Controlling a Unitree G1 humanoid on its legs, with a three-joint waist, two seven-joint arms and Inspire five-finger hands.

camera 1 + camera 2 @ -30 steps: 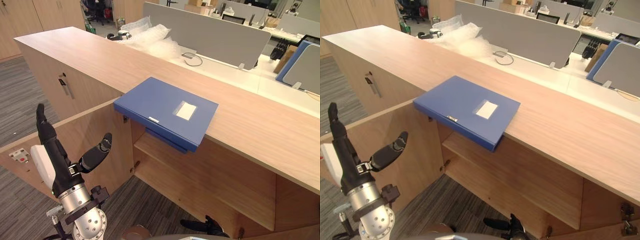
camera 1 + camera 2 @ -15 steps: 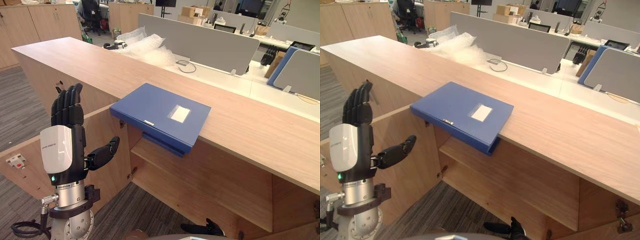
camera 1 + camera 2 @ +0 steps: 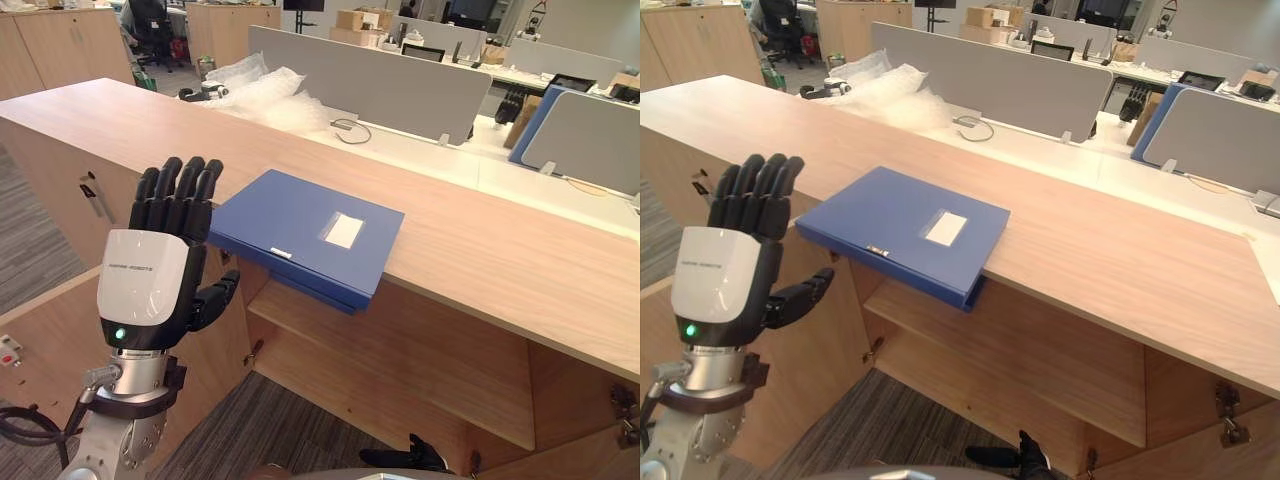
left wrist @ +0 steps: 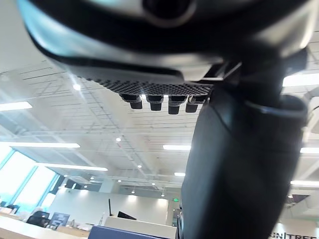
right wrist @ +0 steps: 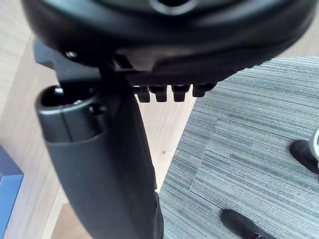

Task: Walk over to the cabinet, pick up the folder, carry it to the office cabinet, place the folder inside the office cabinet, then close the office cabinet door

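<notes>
Two eye views, folder [image 3: 290,215]: blue with a white label, lying flat on the tabletop [image 3: 500,250] of the long wooden cabinet, its near edge jutting out over the open compartment.
Eye views, left hand [image 3: 150,285]: raised upright in front of the open cabinet door [image 3: 50,330], its back toward the camera, near the folder's left corner and holding nothing.
Eye views, fingers [image 3: 180,195]: straight and pressed side by side, with the thumb sticking out sideways.
Eye views, right hand [image 3: 410,458]: low at the bottom edge, below the shelf [image 3: 400,362], well apart from the folder.
Eye views, beyond the tabletop: bubble wrap [image 3: 265,90] and a grey partition [image 3: 350,75].
Left wrist view: fingertips in a straight row beside the thumb, nothing between them, with ceiling lights [image 4: 40,145] beyond.
Right wrist view: fingertips in a straight, close row, empty, with grey carpet [image 5: 249,139] and a pale wood panel [image 5: 20,99] beyond.
</notes>
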